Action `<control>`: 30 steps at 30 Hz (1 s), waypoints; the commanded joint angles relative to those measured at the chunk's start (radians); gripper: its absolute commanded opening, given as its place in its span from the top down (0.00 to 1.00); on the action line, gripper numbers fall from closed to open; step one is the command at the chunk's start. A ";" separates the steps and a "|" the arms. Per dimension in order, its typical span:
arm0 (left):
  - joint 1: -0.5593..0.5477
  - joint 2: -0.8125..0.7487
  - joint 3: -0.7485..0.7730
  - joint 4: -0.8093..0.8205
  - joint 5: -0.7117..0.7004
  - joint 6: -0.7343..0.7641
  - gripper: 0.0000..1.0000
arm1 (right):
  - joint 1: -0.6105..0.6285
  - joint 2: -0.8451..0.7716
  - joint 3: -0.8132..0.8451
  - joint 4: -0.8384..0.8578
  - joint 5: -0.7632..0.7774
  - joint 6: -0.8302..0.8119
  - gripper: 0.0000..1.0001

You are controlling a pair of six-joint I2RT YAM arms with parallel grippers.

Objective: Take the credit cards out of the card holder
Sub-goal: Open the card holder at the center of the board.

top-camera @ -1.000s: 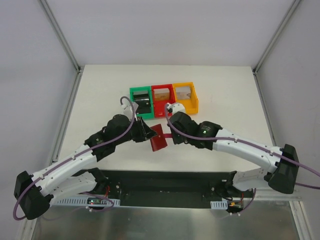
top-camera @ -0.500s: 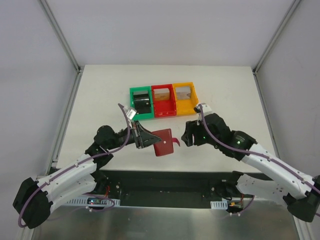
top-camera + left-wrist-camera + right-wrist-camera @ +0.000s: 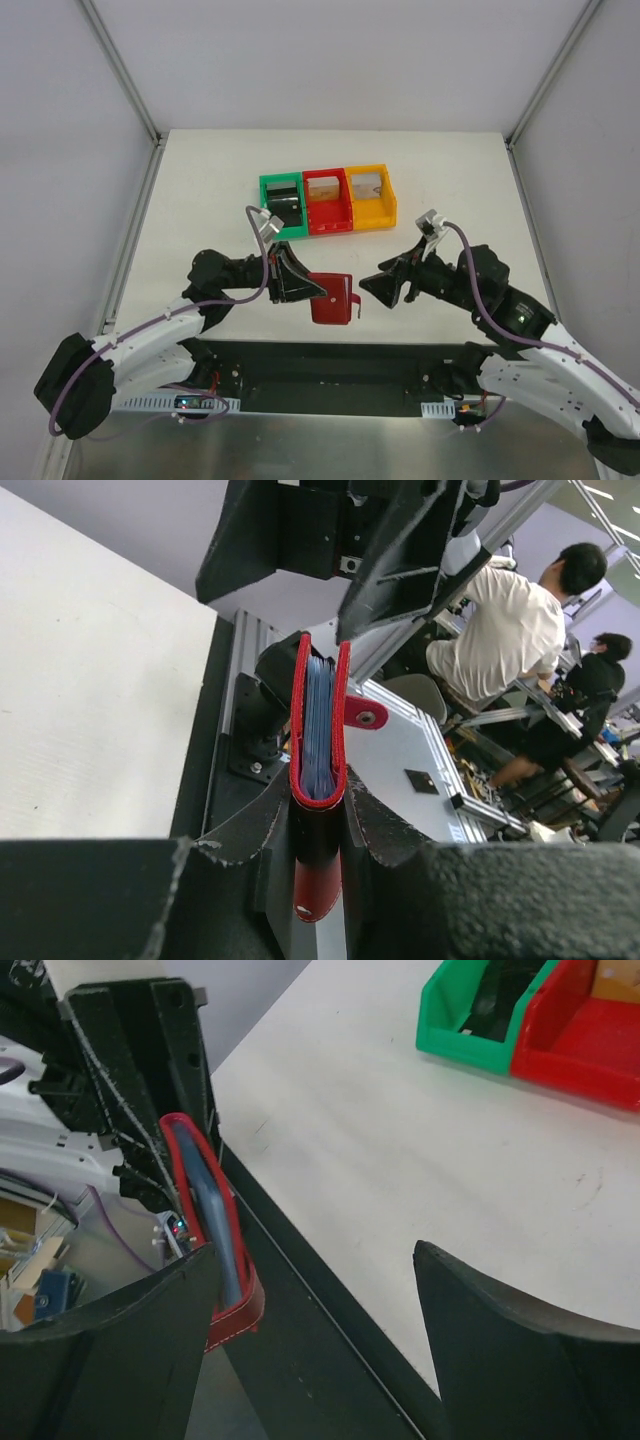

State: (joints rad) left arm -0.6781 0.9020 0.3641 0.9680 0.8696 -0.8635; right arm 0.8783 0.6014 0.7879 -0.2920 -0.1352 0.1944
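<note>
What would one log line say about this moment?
left jaws: shut on card holder | right jaws: open, empty | credit cards: none visible outside

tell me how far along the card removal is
Done: the card holder is off the table, clamped in the left gripper, with its covers nearly closed. In hand: the right gripper faces it, open and not touching. Left: everything else. No credit card lies out anywhere in view, and only grey-blue layers show between the red covers.
</note>
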 commanded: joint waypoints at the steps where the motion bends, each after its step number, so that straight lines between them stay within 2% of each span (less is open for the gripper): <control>1: 0.025 0.106 0.064 0.257 0.098 -0.120 1.00 | -0.006 0.021 0.014 0.092 -0.122 0.007 0.21; 4: 0.025 0.164 0.081 0.294 0.098 -0.157 1.00 | -0.004 0.061 0.023 0.108 -0.164 0.016 0.26; 9: 0.025 0.172 0.091 0.287 0.094 -0.166 1.00 | -0.004 0.115 0.031 0.091 -0.178 0.010 0.32; 21: 0.049 0.066 0.093 0.175 0.065 -0.114 1.00 | -0.013 0.083 -0.024 0.099 -0.196 0.020 0.34; 27: 0.049 0.063 0.090 0.218 0.063 -0.144 1.00 | -0.015 0.092 -0.026 0.100 -0.207 0.023 0.46; 30: 0.049 0.066 0.093 0.233 0.065 -0.161 1.00 | -0.016 0.098 -0.027 0.114 -0.221 0.030 0.55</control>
State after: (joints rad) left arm -0.6392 0.9825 0.4156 1.1027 0.9367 -1.0039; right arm 0.8680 0.6941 0.7643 -0.2268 -0.3267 0.2100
